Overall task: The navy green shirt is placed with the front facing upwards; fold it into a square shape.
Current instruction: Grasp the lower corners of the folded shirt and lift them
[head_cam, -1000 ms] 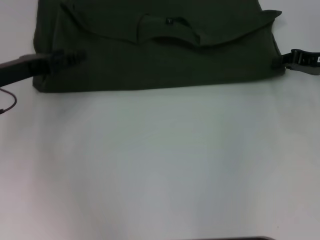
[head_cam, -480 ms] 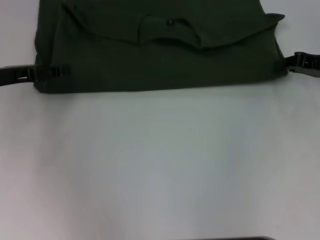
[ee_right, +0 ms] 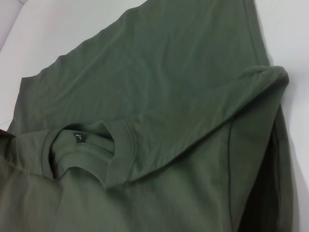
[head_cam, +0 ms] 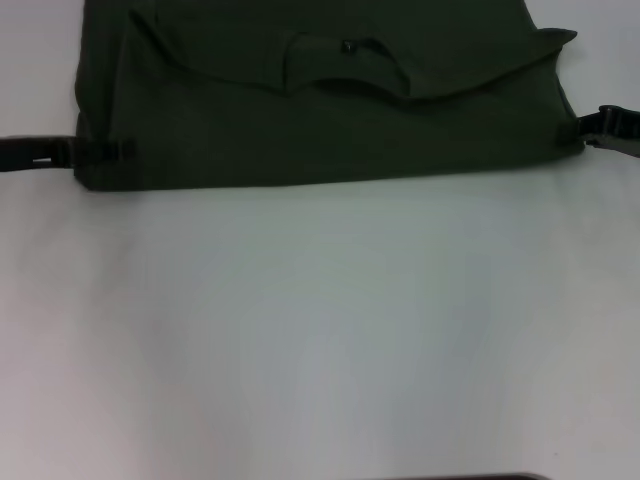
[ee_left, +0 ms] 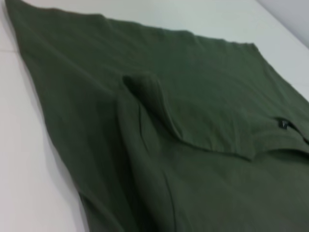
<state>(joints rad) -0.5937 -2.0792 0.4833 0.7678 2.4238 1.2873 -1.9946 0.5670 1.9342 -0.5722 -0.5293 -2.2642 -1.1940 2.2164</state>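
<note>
The navy green shirt (head_cam: pixel 330 110) lay folded on the white table (head_cam: pixel 320 330), at its far side, collar (ee_right: pixel 79 154) and small neck label (ee_right: pixel 80 138) turned up on top. Left gripper (head_cam: pixel 105 152) sat low at the shirt's left edge, fingers overlapping the cloth; grip could not be told. Right gripper (head_cam: pixel 590 127) touched the right edge; fingers closed on the cloth.

Bare white table (head_cam: pixel 320 330) across the whole near half, open to passage. Far side taken up by the folded navy green shirt (head_cam: pixel 330 120). Flanked by left gripper (head_cam: pixel 110 152) and right gripper (head_cam: pixel 588 128), seemingly touching its edges.
</note>
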